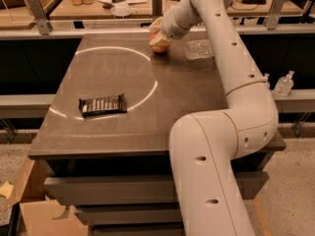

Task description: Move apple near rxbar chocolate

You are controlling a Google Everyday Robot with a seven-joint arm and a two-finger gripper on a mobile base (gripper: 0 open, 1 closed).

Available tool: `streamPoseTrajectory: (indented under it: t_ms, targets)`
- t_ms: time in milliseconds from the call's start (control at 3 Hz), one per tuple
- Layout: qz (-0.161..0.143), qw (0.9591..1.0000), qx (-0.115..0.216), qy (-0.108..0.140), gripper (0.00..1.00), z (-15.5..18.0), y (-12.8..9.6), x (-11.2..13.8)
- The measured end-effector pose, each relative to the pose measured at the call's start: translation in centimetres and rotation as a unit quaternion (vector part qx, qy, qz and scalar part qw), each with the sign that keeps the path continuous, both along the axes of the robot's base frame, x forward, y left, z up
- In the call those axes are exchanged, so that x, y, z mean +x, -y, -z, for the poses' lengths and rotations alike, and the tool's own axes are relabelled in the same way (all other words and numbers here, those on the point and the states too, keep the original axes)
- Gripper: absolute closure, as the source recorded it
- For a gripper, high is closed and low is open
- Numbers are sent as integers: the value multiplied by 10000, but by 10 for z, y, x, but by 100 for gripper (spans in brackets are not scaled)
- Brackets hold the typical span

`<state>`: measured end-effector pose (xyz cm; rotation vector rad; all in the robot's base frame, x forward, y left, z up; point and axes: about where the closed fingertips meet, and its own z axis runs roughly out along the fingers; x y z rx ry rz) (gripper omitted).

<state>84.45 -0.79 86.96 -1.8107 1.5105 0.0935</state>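
Note:
The apple point(160, 42), red-orange with a pale patch, sits at the far edge of the dark table point(123, 127), near its middle. My gripper point(157, 29) reaches down from the white arm point(221, 58) and is right at the apple's top, hiding its upper part. The rxbar chocolate point(102, 104), a flat dark bar with pale lettering, lies flat on the table's front left, well apart from the apple.
A clear crinkled plastic bottle point(199, 48) lies just right of the apple. A small clear bottle point(284, 84) stands on a ledge off the table's right. A cluttered bench point(98, 4) runs behind. A cardboard box point(34, 215) sits on the floor at the front left.

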Motion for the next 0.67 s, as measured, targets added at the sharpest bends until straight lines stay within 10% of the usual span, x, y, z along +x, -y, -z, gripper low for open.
streamPoseTrajectory:
  t_ms: [333, 667]
  targets:
    - [117, 9977, 593, -315, 100, -25, 7, -19]
    - [310, 9808, 1775, -741, 100, -87, 24, -53]
